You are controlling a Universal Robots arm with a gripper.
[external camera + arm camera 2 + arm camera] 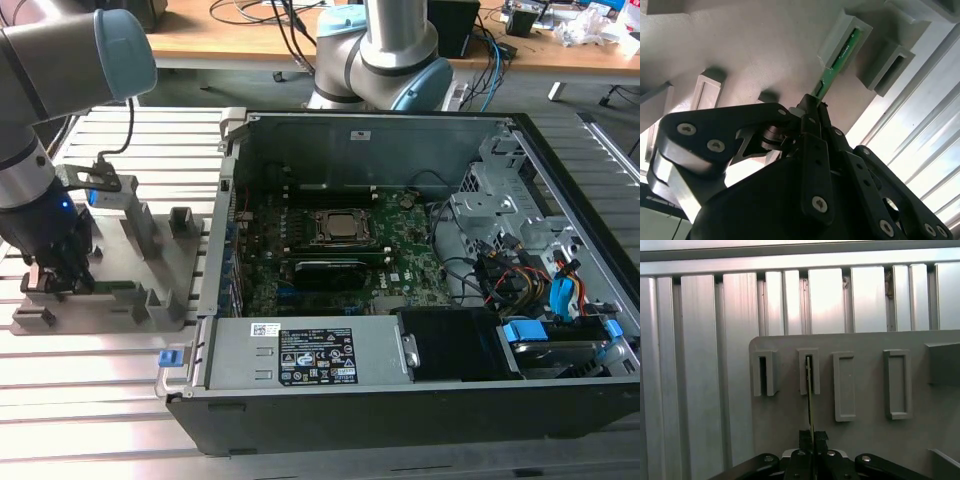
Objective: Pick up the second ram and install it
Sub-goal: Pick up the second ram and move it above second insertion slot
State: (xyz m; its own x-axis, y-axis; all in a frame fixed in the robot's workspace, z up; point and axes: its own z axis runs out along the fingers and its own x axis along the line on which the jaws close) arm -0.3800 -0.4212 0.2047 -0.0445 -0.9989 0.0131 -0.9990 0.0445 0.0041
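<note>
The second ram [836, 60] is a thin green stick. One end sits in a gray slot block [846, 35] of the fixture, and the middle runs between my fingers. In the first wrist view I see the ram [809, 395] edge-on, reaching from the slot block [809, 371] down into my gripper [813, 436]. My gripper [813, 103] is shut on the stick's middle. In the exterior view my gripper [55, 278] is low over the gray fixture [150, 255] at the exterior view's left, beside the open computer case [400, 395].
The green motherboard [330, 250] lies inside the case, with cables and drive bays at the exterior view's right. Several other gray slot blocks [897, 384] stand on the fixture plate. The fixture and case rest on a ribbed aluminium table [90, 410]. A second arm base [385, 60] stands behind the case.
</note>
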